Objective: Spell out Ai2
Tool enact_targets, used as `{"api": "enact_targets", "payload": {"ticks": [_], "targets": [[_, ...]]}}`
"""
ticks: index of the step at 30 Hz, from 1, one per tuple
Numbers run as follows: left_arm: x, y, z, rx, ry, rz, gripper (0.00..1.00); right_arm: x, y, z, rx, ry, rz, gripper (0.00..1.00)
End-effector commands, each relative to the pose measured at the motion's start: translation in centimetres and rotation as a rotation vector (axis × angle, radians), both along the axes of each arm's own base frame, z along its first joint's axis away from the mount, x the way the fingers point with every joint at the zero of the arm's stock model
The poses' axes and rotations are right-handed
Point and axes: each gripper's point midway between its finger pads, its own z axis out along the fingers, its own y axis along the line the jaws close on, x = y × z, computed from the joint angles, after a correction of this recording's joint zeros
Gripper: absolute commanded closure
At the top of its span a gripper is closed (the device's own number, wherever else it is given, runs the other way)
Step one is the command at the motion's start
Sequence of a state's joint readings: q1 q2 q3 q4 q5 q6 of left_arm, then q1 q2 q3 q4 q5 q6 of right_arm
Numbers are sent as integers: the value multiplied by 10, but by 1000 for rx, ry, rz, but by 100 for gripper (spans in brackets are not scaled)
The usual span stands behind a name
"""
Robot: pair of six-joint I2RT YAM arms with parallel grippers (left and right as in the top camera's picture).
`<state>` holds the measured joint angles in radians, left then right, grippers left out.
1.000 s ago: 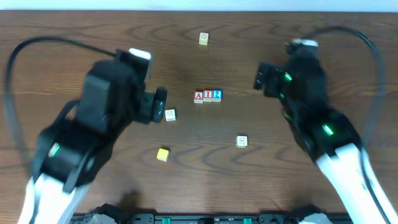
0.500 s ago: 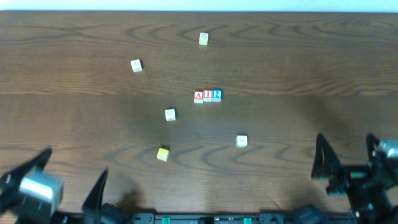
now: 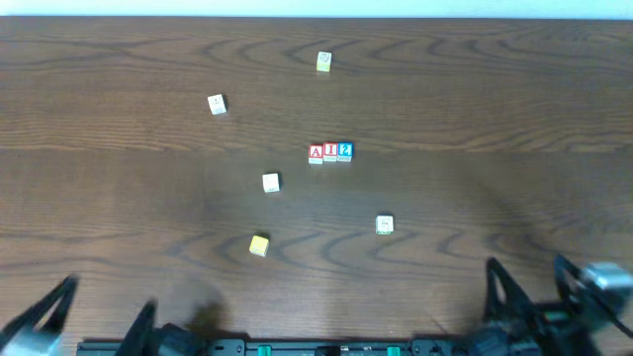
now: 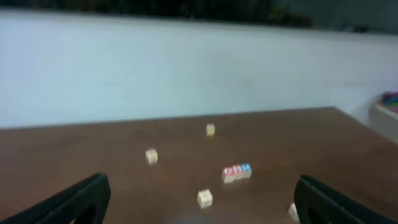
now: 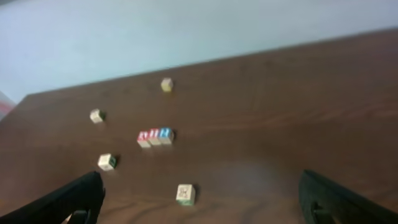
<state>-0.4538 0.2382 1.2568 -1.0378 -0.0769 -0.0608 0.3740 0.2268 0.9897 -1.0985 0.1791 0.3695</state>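
Brown wooden table (image 3: 119, 198). At frame centre, three touching blocks (image 3: 330, 152) read A, I, 2, their row running left to right. Left gripper (image 3: 99, 316) and right gripper (image 3: 529, 292), bottom corners, gape wide.

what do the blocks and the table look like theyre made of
Blocks: probably wood, with pale matte cube bodies and red and blue printed faces, though they are too small to be sure. Table: dark brown wood or wood-look laminate, with clear grain lines running across a smooth top.
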Motion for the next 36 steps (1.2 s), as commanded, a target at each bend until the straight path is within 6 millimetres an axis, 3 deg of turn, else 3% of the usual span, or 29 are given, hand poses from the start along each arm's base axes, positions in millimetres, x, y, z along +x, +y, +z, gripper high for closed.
{"api": "enact_targets", "payload": {"ticks": [1,6,8,12,20,25,28,36], "targets": [[36,-9,-27,-18,62,53,5,19,8,-28,21,52,-11,1],[101,-26,-100,54,111,125,5,66,35,-58,-43,-41,74,1],[118,-35,-125,56,115,125,5,78,42,-73,-37,-58,84,1],[145,-40,-155,27,53,164,5,97,50,-104,-58,-93,101,1],[159,-6,-248,42,162,376,4,105,51,-184,-93,-9,94,1],[156,6,-298,6,239,437,5,113,41,-198,-67,-55,12,1],[155,17,-298,16,241,493,5,113,40,-205,-84,-29,13,1],[155,16,-299,16,241,492,5,112,40,-214,-102,8,17,1]]}}
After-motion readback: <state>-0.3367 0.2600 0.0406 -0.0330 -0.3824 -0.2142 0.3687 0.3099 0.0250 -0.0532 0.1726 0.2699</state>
